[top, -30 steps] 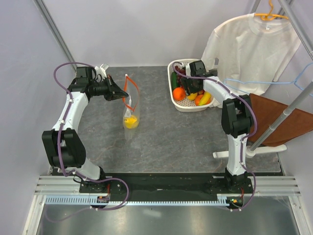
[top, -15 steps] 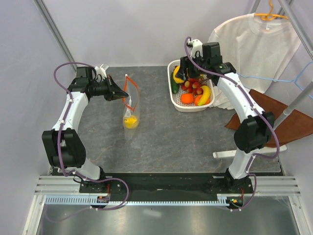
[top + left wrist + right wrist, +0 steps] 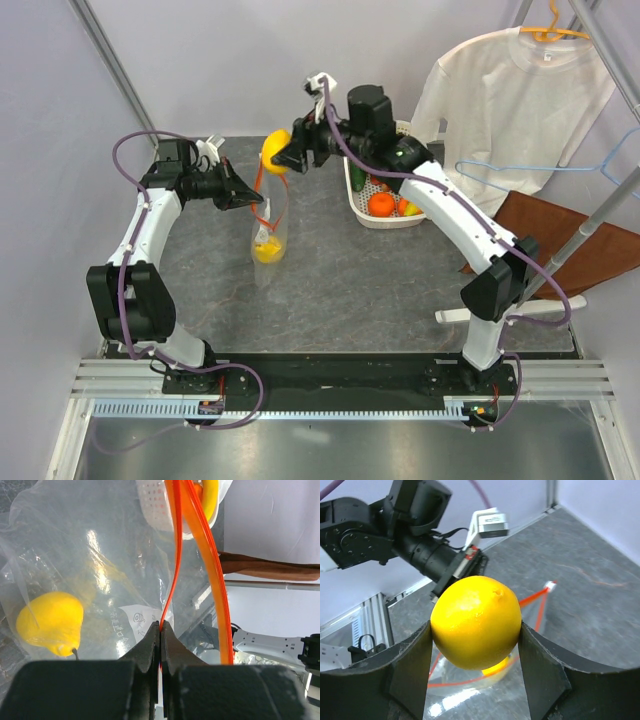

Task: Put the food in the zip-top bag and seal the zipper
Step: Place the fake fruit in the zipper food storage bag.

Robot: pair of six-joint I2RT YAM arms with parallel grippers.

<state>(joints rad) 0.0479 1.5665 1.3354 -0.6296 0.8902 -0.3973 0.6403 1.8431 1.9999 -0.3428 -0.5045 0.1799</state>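
Left gripper (image 3: 160, 630): clenched on one lip of the zipper (image 3: 175, 550). Jaws are pressed together with the thin orange-red strip between them. It sits at the left side of the zip-top bag (image 3: 268, 228), at mouth height.
Bag: stands upright on the grey table (image 3: 350, 290), hung from the pinched lip. The mouth gapes and the two zipper strips are parted.
Bag contents: one yellow fruit (image 3: 50, 622) with a short dark stem lies at the bottom of the bag. A white label (image 3: 137, 622) is on the bag wall just beside it.
Right gripper (image 3: 476, 652): grasping a yellow round fruit (image 3: 476, 622), one finger on each side. It is held in the air above the bag's open mouth; the orange-red rim shows below it in the right wrist view.
Basket: white slotted basket (image 3: 385, 222), on the table to the right of the bag and farther back, well apart from it. An orange fruit (image 3: 381, 203) lies in it with green and yellow pieces partly hidden by the right arm.
Background: white T-shirt (image 3: 510, 100) on a hanger, beyond the basket and far right of the bag. A brown cloth (image 3: 560, 240) lies to the right of the bag, past the basket.
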